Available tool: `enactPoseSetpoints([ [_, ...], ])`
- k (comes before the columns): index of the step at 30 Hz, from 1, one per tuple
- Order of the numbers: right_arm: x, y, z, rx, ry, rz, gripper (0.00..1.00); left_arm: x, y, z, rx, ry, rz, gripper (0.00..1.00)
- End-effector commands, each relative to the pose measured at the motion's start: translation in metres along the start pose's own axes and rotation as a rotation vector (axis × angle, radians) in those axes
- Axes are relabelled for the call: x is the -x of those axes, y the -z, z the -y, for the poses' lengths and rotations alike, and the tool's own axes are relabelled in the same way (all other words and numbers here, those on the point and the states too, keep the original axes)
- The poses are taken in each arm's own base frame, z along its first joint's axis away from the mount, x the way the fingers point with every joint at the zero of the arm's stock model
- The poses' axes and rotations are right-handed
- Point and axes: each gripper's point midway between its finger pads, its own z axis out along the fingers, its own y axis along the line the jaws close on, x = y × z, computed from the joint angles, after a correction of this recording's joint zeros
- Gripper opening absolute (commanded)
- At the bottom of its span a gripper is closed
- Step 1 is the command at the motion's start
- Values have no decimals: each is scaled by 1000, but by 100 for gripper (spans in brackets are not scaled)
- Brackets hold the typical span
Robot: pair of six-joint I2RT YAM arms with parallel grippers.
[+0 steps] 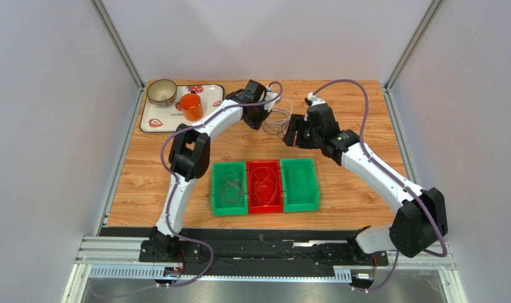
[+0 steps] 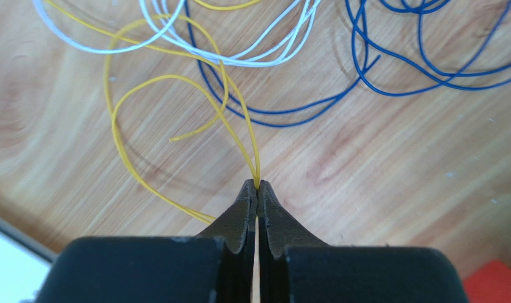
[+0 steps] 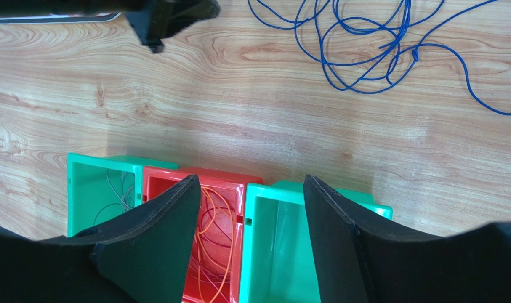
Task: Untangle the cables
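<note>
Far centre: left gripper pinches the yellow wire

Far on the table (image 1: pixel 141 183), the cables (image 1: pixel 277 117) lie in a loose heap between the two arms. The heap is just right of the left gripper (image 2: pixel 258 185) and just left of the right gripper (image 3: pixel 250 183). Left jaws are clenched on the yellow wire (image 2: pixel 121 148), where two of its strands meet at the tips. From there it runs straight ahead, away from the fingers and into the heap. It crosses the white wire (image 2: pixel 239 61) and passes the nearest loop of the blue wire (image 2: pixel 372 72). Right jaws stand wide, holding nothing, between the heap and the bins (image 1: pixel 265 187). The left arm has the hold, so drawing yellow clear likely means pulling back along that line, leftward off the heap.
</note>
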Motion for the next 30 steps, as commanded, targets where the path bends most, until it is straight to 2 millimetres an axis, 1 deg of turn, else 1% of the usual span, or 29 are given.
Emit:
enactPoseSetpoints([
  [1,21,11,-8,36,-14,79,64,56,75,-5,59,10,141,0],
  [2,21,11,-9,36,-16,79,64,61,86,-5,66,11,157,0],
  [4,22,14,-9,36,-16,86,64,64,98,-7,79,14,170,0],
  [5,23,14,-9,39,-16,88,64,70,111,-7,90,15,192,0],
  [7,24,15,-9,36,-17,95,64,74,124,-10,110,25,210,0],
  [8,24,15,-8,33,-17,96,64,79,137,-10,118,28,228,0],
  [10,25,15,-8,31,-17,99,64,86,153,-12,139,37,256,0],
  [11,24,15,-8,30,-18,97,64,92,167,-11,146,44,281,0],
  [13,25,15,-8,33,-18,98,64,99,182,-11,154,56,310,0],
  [14,26,15,-8,32,-19,100,64,106,197,-11,161,56,341,0],
  [16,27,16,-9,35,-19,102,64,111,210,-11,164,66,365,0],
  [17,27,16,-10,38,-18,102,64,116,222,-11,172,65,391,0],
  [19,29,19,-11,43,-19,110,64,119,234,-12,180,70,409,0],
  [20,30,20,-11,43,-20,113,64,124,244,-10,179,74,432,0],
  [22,33,24,-12,46,-22,126,64,127,256,-3,149,84,452,0],
  [23,34,25,-11,45,-23,130,64,132,268,0,145,81,481,0],
  [25,37,27,-13,49,-23,138,64,136,282,0,150,79,516,0],
  [26,37,28,-13,50,-23,140,64,140,296,1,160,76,545,0],
  [28,39,30,-15,56,-26,141,64,145,310,1,170,71,579,0],
  [29,39,30,-16,60,-27,141,64,149,325,2,177,70,611,0],
  [30,39,31,-16,62,-27,142,64,152,334,4,177,69,633,0],
])
